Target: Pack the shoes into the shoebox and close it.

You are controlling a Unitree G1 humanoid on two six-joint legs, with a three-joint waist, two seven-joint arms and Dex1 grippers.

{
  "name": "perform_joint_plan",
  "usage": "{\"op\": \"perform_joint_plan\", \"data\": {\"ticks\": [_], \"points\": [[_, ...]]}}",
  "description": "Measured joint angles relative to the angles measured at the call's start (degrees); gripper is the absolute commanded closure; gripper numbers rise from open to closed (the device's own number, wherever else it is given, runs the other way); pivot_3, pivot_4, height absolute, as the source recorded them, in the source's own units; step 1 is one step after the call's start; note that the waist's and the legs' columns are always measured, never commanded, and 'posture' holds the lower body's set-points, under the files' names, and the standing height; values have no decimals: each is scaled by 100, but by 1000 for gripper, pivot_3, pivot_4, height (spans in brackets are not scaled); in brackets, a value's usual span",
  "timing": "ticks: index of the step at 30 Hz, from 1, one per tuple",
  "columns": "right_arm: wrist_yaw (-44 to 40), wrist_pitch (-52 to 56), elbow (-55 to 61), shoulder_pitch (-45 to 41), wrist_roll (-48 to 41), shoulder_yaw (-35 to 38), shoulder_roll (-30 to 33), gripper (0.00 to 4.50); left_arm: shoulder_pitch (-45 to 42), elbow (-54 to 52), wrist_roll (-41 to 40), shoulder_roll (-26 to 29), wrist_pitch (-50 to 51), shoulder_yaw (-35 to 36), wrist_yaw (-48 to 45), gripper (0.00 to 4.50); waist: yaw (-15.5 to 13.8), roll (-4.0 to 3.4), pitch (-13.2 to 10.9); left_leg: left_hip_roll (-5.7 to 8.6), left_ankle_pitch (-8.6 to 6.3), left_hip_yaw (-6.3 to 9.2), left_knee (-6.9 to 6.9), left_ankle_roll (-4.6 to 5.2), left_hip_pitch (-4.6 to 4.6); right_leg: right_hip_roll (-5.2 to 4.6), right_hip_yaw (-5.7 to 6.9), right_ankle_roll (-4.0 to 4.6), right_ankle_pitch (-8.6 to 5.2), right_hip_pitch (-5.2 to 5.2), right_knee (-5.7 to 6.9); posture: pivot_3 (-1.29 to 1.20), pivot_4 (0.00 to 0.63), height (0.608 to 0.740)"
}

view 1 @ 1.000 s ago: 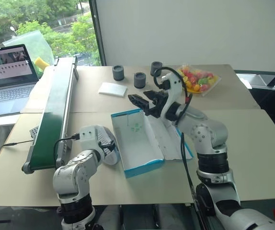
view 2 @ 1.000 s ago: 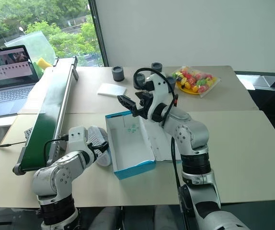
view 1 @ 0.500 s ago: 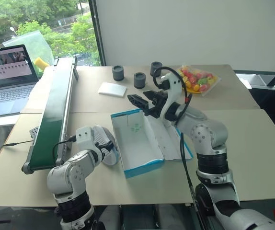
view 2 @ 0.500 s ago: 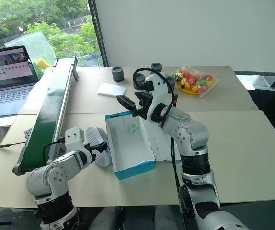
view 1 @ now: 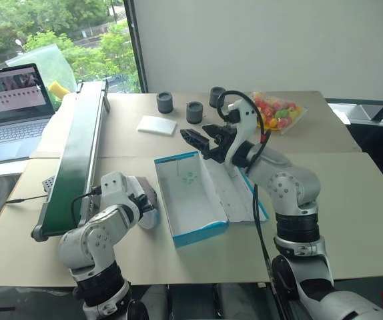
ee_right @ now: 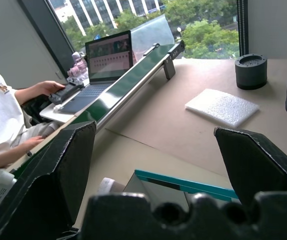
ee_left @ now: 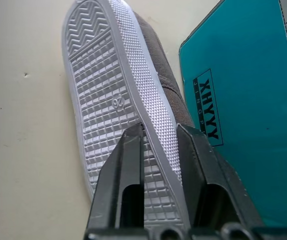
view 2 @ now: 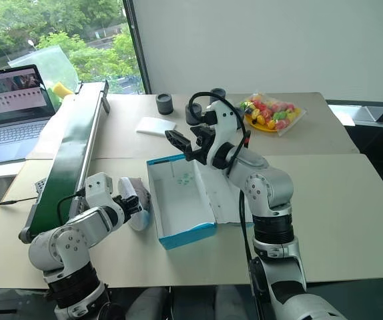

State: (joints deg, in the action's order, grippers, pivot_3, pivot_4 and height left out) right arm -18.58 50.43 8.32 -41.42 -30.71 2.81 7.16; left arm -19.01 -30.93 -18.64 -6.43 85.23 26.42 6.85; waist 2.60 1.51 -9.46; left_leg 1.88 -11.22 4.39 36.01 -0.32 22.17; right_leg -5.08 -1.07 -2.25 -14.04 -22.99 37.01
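My left gripper (ee_left: 159, 137) pinches the sole edge of a grey shoe (ee_left: 114, 95), just beside the open blue shoebox (view 1: 193, 195); my right gripper (view 1: 200, 139) hangs wide open above the box's far end.

The bright blue cardboard shoebox (ee_left: 243, 100) carries a dark framed label on its outer side wall, seen in the left wrist view: large capitals "XHYYY", with a line of smaller capitals beside them, too small to read. The pale whitish ribbed rubber sole of the grey-taupe shoe (ee_left: 116, 100) has the moulded number "26" near its middle. The open grey laptop's screen (view 1: 13, 90) shows rows of small marks, none of them legible.
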Motion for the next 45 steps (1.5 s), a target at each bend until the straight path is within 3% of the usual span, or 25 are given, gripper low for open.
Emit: {"op": "perform_joint_plan", "data": {"ticks": [13,19,28,33,38,45], "points": [[60,1,7,7,-109,56,-20,0,-192,59,-60,-105,-25,301,224,4423,-13,-2,1,-1,0,2,0,0,6,0,1,-4,-2,-4,0,0,150,740],[68,1,7,7,-116,49,-9,0,330,-149,264,160,-990,-366,326,4423,-8,-1,1,-1,-3,1,-13,-4,23,-2,-1,37,22,-18,-22,0,150,740],[76,1,6,7,-153,22,-52,0,796,-331,740,604,-1646,-550,477,4423,-23,4,-3,-2,-7,4,-12,-7,32,0,4,37,21,-24,-26,0,150,740],[67,1,3,6,-157,7,-65,0,834,-340,932,829,-2255,-1003,357,4423,-66,14,-9,2,-6,11,-7,-7,73,-4,12,39,23,-58,-26,0,150,740],[65,1,-7,7,-157,3,-65,0,851,-413,951,837,-2648,-1219,231,4423,-95,14,-9,3,-5,8,1,-7,122,-6,7,42,24,-117,-5,0,150,740],[71,5,-7,7,-161,3,-79,0,717,-438,791,811,-3258,-1319,-122,4423,-124,15,-10,3,-5,6,8,-7,122,-5,7,42,25,-115,-4,0,150,740]]}}
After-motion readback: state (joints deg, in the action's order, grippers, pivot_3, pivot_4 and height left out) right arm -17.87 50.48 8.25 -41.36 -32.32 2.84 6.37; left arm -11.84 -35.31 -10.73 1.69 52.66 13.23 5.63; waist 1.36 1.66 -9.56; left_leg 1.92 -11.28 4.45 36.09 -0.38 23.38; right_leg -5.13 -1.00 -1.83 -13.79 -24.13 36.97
